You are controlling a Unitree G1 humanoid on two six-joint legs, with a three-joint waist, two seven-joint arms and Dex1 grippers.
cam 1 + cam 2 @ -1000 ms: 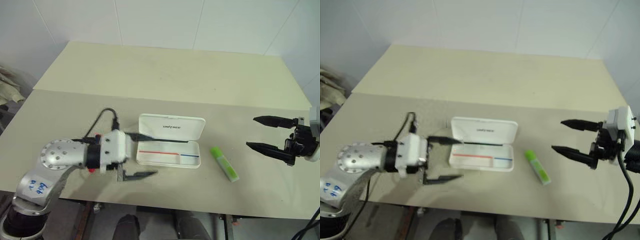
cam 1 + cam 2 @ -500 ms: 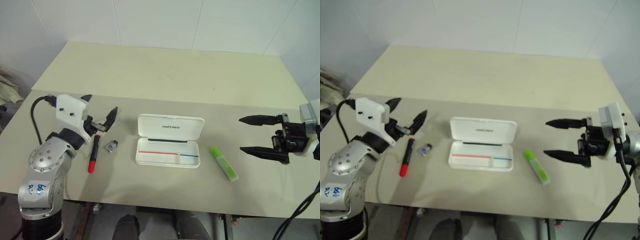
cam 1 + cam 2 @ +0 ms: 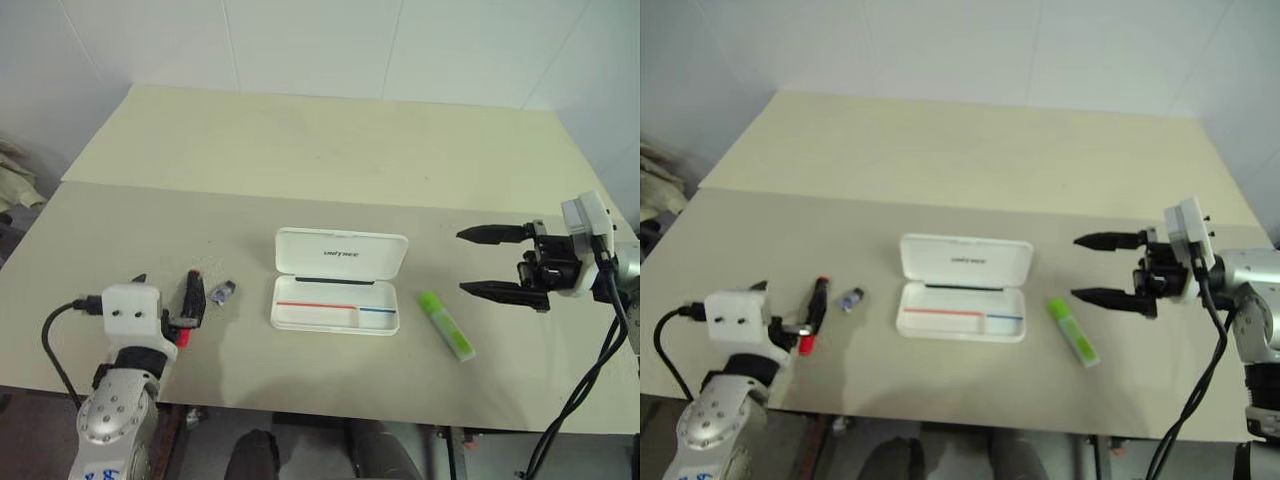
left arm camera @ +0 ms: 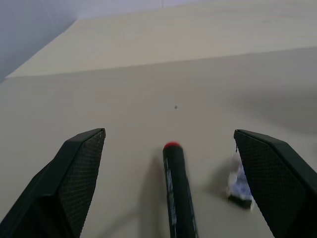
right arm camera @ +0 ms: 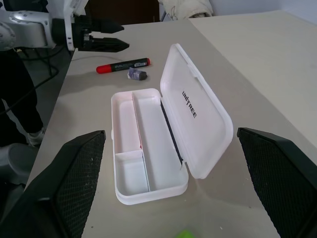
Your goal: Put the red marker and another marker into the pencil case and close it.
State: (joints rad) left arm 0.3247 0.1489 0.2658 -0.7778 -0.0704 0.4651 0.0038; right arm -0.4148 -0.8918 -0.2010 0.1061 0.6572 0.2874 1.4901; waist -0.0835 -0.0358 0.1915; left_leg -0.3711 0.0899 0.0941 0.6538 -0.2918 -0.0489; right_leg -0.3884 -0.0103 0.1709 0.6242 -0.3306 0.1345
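The white pencil case (image 3: 338, 280) lies open at the table's middle, lid tipped back, tray empty. The red marker (image 5: 123, 65) lies on the table left of the case. My left gripper (image 4: 168, 133) is open and level just above the table, and the marker (image 4: 177, 193) runs lengthwise between its fingers without touching them. A light-green highlighter (image 3: 447, 326) lies right of the case. My right gripper (image 3: 462, 262) hovers open beyond the highlighter, pointing left at the case, holding nothing.
A small grey-purple clip-like object (image 3: 224, 291) sits between the red marker and the case. The table's front edge (image 3: 330, 412) runs close to my left gripper. White wall panels stand behind the table.
My left arm swung away from the case to the left, turned level and sank over the red marker. My right gripper drifted left toward the case. Both stayed open.
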